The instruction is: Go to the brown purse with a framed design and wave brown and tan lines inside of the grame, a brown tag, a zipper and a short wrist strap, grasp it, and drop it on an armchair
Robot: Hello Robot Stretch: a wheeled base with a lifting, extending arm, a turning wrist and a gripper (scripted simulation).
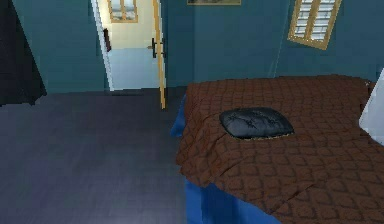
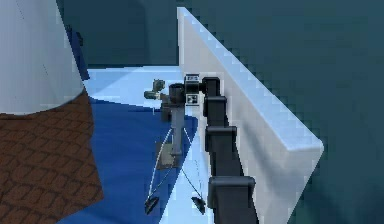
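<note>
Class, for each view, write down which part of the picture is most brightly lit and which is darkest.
Forward view: the open doorway is brightest, the shuttered window next; the cushion on the bed is among the darkest parts. Arm side view: the white panel catches the most light; the arm beside it is darkest.

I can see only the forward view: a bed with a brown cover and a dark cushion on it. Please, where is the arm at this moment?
Observer: In the arm side view the arm reaches out close along a white board.
Operator: Thank you. Is there something like a purse near its end?
Observer: A small tan and dark thing lies on a pale surface near the arm's far end. It is too small to name.
</note>
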